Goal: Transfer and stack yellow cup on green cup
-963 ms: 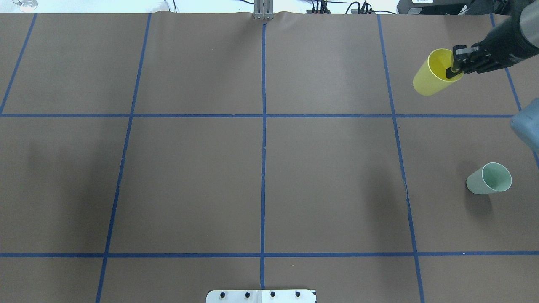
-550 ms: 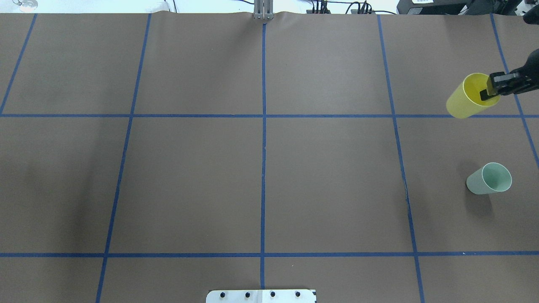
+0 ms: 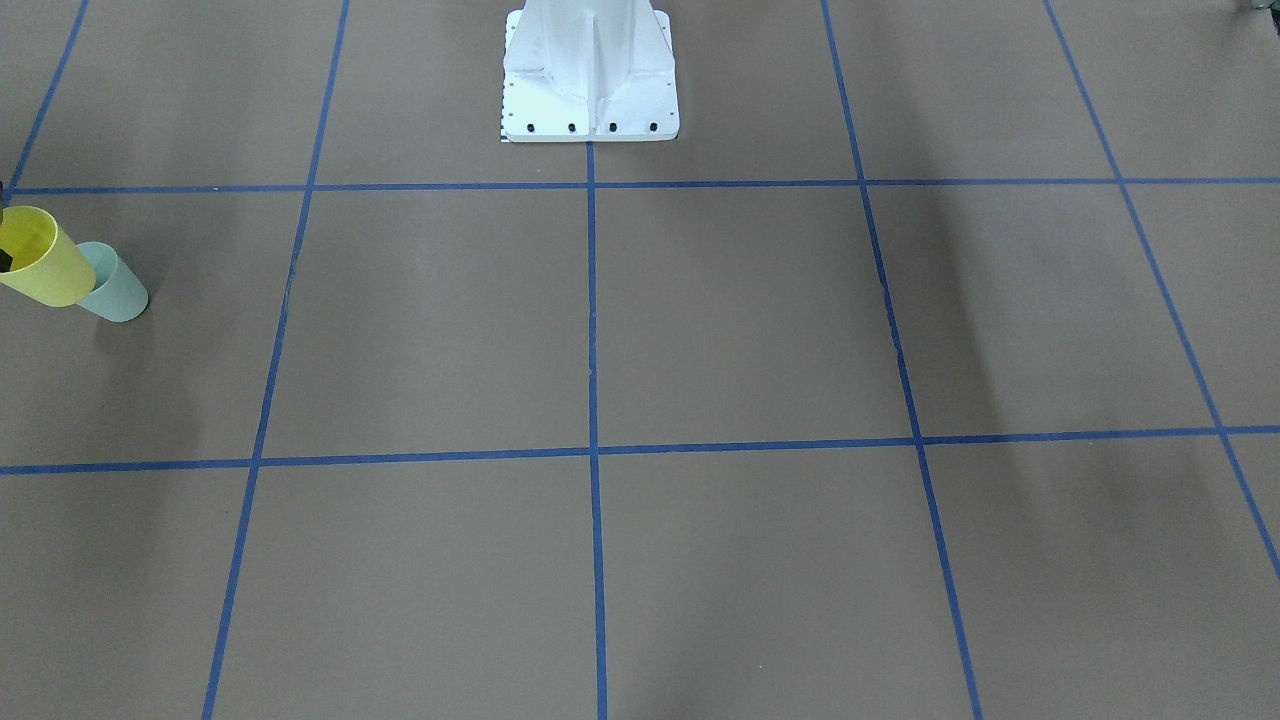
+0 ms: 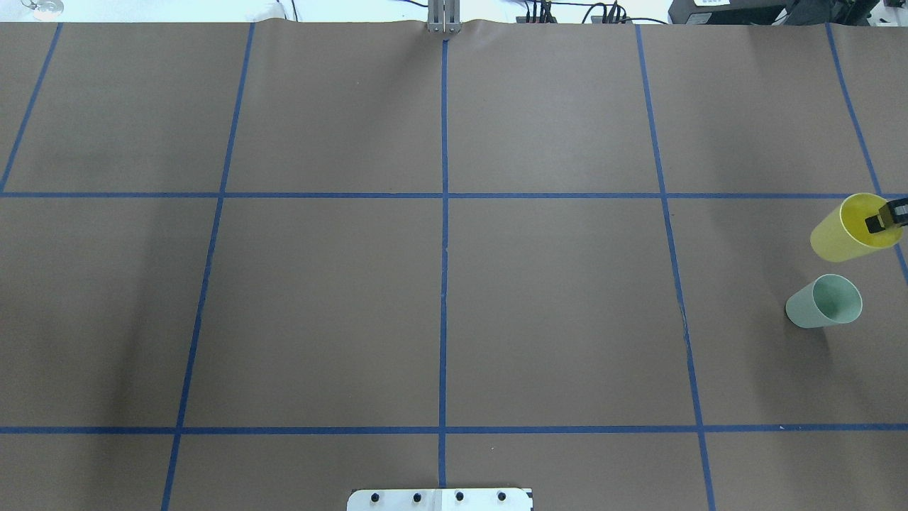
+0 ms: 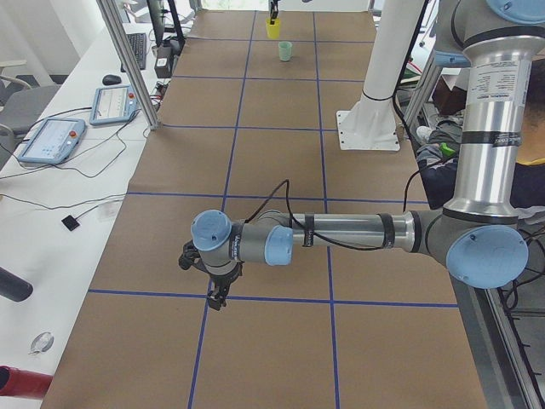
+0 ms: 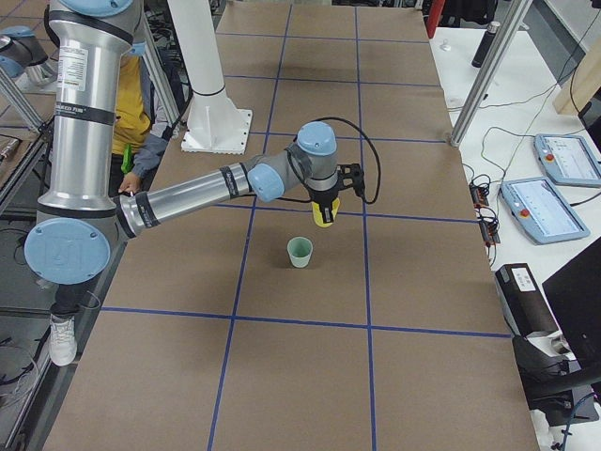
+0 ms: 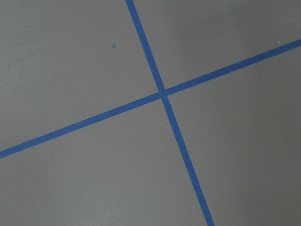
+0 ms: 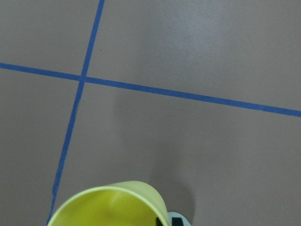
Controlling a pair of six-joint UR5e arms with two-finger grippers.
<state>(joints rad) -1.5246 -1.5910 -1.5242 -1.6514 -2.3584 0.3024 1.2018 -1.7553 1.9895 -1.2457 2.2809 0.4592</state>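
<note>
So on the left side, the left arm is stretched out low and nearly flat over the counter (image 5: 281,111), with the left hand (image 5: 214,296) pointing down over a crossing of the blue tape lines (image 7: 162,94). It only shows in the left side view, so I can't tell if it's open or closed. A wide stretch of brown counter sits between that and the cups. Way over right, the right hand (image 4: 880,221) is clamped on the rim of the yellow cup (image 4: 840,238), one finger inside and one outside, with the cup mouth-up and looking lifted. The green cup (image 4: 823,301) stands upright on the counter just beside it, nearer the robot. Both are close to the overhead view's right edge. Overhead shows a gap between the cups, while the front view has them overlapping. The right wrist view catches only a sliver of green under the yellow rim.
</note>
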